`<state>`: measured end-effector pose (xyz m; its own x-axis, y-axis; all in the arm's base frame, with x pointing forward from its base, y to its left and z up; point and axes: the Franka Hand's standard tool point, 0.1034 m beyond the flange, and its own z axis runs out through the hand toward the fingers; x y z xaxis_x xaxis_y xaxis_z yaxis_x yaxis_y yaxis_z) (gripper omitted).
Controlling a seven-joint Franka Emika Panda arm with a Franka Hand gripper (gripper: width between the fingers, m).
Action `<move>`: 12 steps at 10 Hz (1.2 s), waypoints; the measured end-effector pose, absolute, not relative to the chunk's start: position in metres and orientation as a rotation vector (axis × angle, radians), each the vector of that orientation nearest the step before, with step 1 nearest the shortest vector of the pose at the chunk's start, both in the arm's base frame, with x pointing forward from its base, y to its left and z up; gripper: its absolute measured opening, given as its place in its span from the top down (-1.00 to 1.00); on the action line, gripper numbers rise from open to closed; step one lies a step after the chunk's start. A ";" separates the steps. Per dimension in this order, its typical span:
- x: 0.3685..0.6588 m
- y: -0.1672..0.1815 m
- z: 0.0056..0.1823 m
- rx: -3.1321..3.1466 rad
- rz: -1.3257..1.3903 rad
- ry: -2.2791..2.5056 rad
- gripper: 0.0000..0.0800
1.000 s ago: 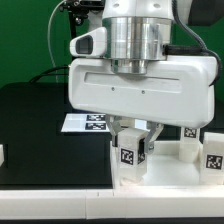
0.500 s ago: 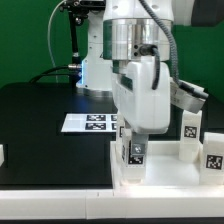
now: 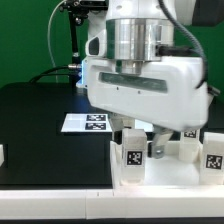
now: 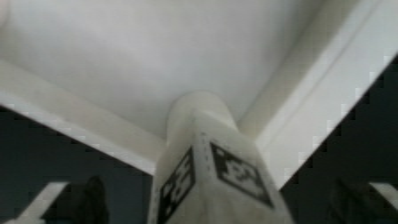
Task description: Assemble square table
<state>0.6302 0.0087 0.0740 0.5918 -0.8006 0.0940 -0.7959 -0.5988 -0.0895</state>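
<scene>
The square table's white slab (image 3: 160,185) lies at the front of the exterior view, and its raised rim and inner face fill the wrist view (image 4: 160,60). A white leg with black-and-white tags (image 3: 131,152) stands upright on the slab and rises through the middle of the wrist view (image 4: 214,165). My gripper (image 3: 134,140) is straight above it, broad face to the camera, with one finger on each side of the leg. In the wrist view (image 4: 217,205) a dark gap shows between each finger and the leg, so the jaws look open.
Two more tagged legs (image 3: 214,152) (image 3: 188,132) stand at the exterior view's right. The marker board (image 3: 88,122) lies flat on the black table behind the slab. A small white part (image 3: 2,154) shows at the left edge.
The gripper hand turned about a quarter turn over the leg, from broad side to narrow side and back to broad side. The leg stays upright in the same spot.
</scene>
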 end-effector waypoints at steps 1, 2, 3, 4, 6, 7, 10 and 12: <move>0.625 0.018 0.074 -2.901 -0.158 1.160 -0.61; 0.625 0.018 0.074 -2.937 -0.157 1.078 -0.61; 0.625 0.017 0.073 -2.984 -0.157 0.955 -0.62; 0.625 0.016 0.073 -3.011 -0.157 0.874 -0.62; 0.630 0.006 0.079 -3.147 -0.174 0.323 -0.62; 0.632 -0.001 0.083 -3.166 -0.180 0.080 -0.62; 0.631 -0.003 0.082 -3.166 -0.186 0.109 -0.57; 0.631 -0.002 0.082 -3.145 -0.187 0.287 -0.12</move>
